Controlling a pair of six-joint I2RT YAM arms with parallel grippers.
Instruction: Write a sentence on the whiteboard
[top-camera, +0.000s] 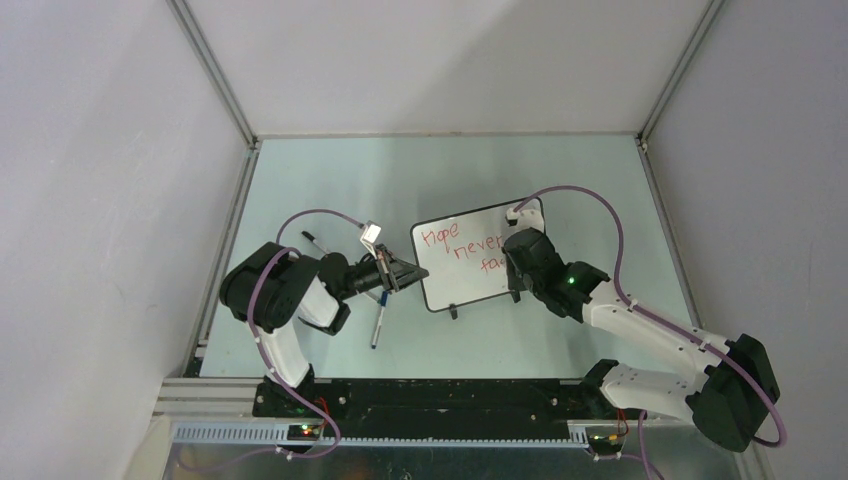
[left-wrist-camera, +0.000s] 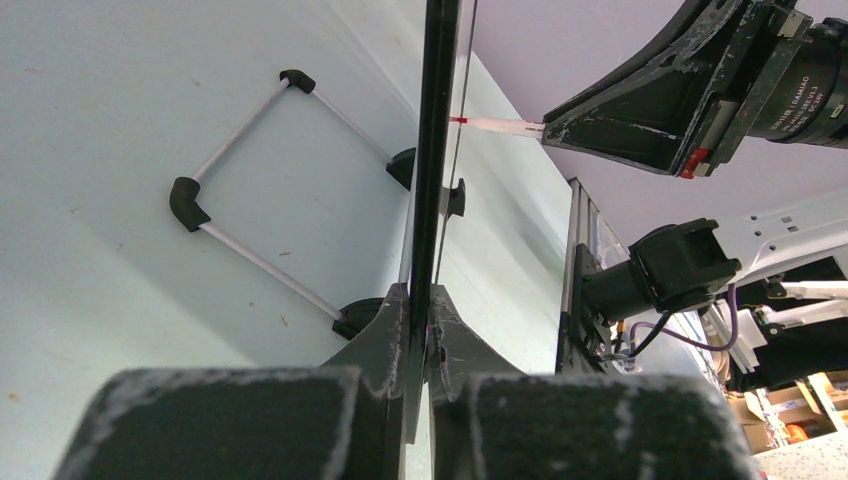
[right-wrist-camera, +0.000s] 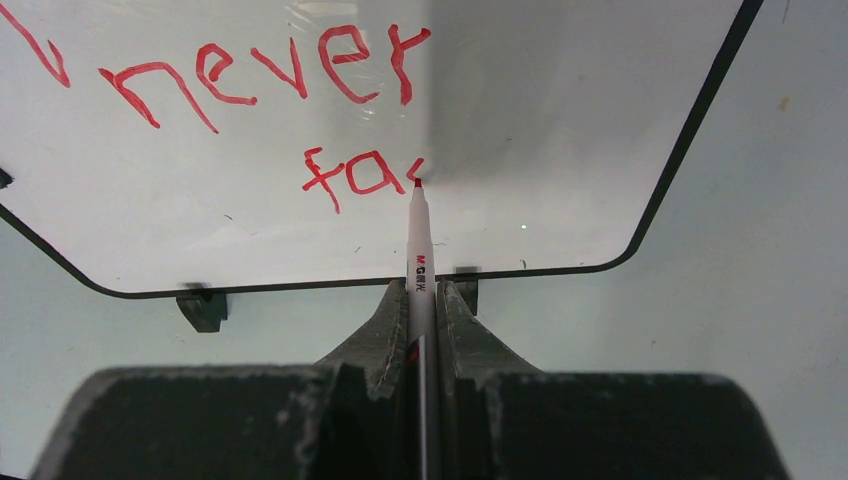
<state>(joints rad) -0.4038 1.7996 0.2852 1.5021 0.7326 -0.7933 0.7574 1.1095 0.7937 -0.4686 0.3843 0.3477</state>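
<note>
Pale green surface (top-camera: 330, 170) carrying the work. Red sentence (top-camera: 470, 249), reading "Hope never fa", runs across the whiteboard (right-wrist-camera: 560, 130) directly ahead of the right claw (right-wrist-camera: 420, 300), which is closed tight on a marker (right-wrist-camera: 419, 250); its tip touches the board just after the "a". The left claw (left-wrist-camera: 420, 310) is clamped on the board's edge. Probable hazards: excess tip pressure shifting the board in that clamp; a lifted tip breaking strokes; the marker twisting between the fingers.

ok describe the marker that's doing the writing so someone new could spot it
Find the whiteboard on the table, then the right gripper at its right end. The marker is the white barrel clamped in its jaws, red tip touching the board after "fa", unlike the two capped markers lying loose.
</note>
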